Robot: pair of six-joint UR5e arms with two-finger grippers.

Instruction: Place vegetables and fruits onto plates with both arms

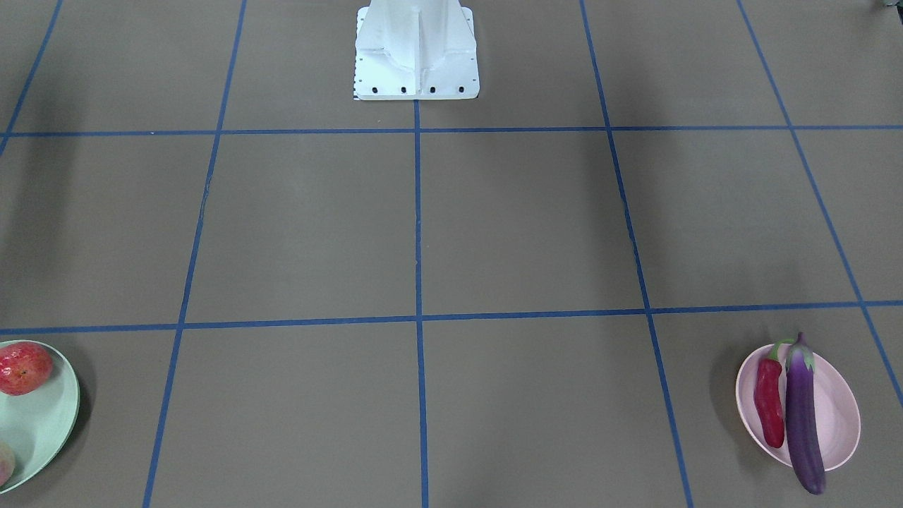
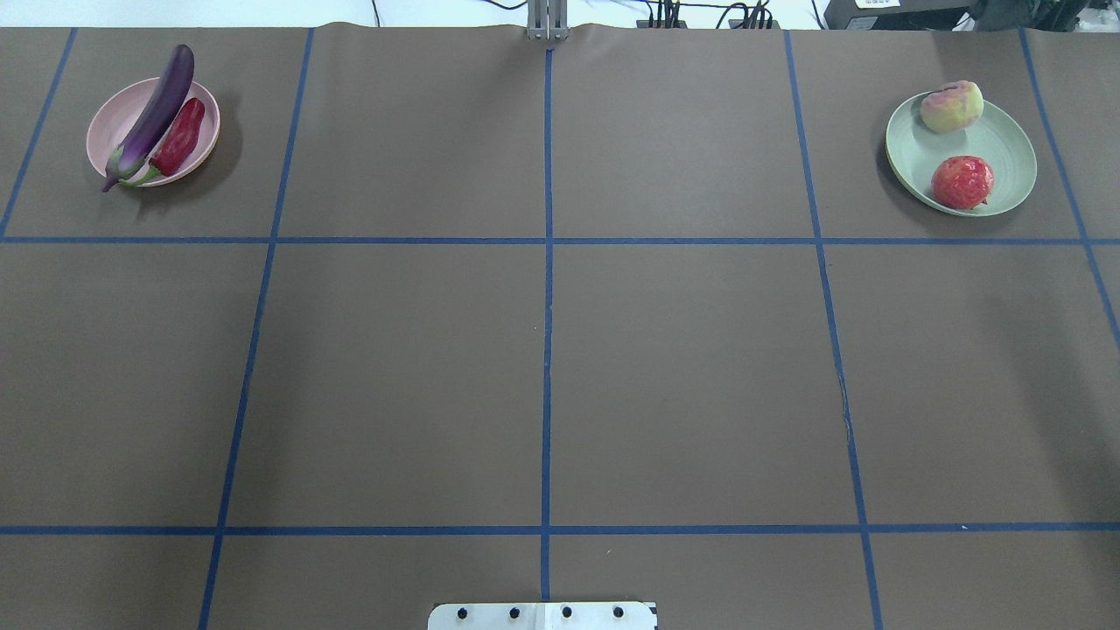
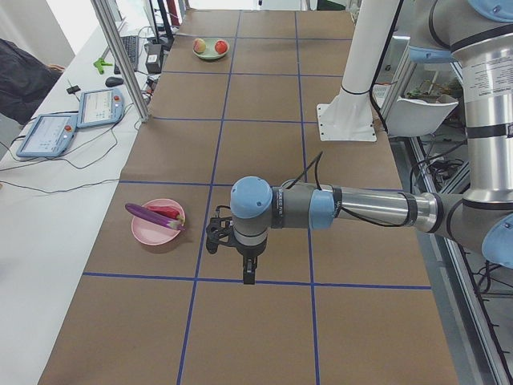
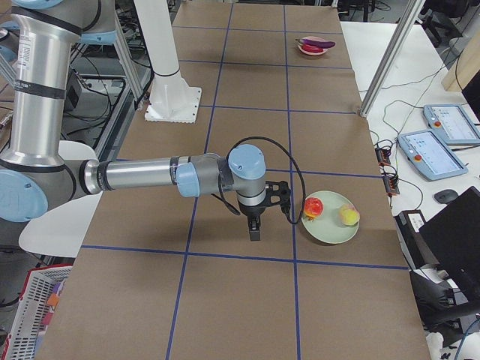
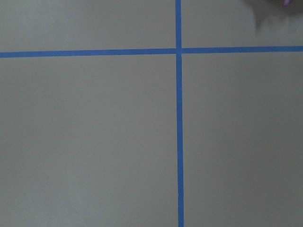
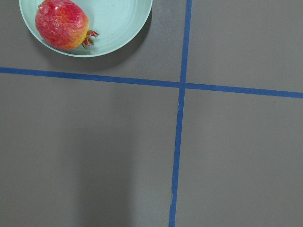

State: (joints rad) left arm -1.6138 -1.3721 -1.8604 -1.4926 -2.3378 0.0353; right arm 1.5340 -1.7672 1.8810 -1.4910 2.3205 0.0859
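The eggplant [image 2: 157, 109] and the chili pepper [image 2: 179, 137] are laid side by side and touching on the pink plate [image 2: 109, 122], at the far left corner of the table [image 2: 394, 376]. The eggplant is longer than the plate, so both its ends are carried out over the rim. The apple-like ball [image 2: 962, 182] and the peach [image 2: 951, 106] are set apart from each other on the green plate [image 2: 1006, 153], at the far right corner. Vegetables and fruits are thus sorted by kind, one plate to each arm's side, and the task is judged done. The left gripper [image 3: 248, 271] is held above bare table near the pink plate, and the right gripper [image 4: 255, 231] near the green one. Nothing is seen carried, and whether either claw is released or clenched cannot be told from the side views alone.
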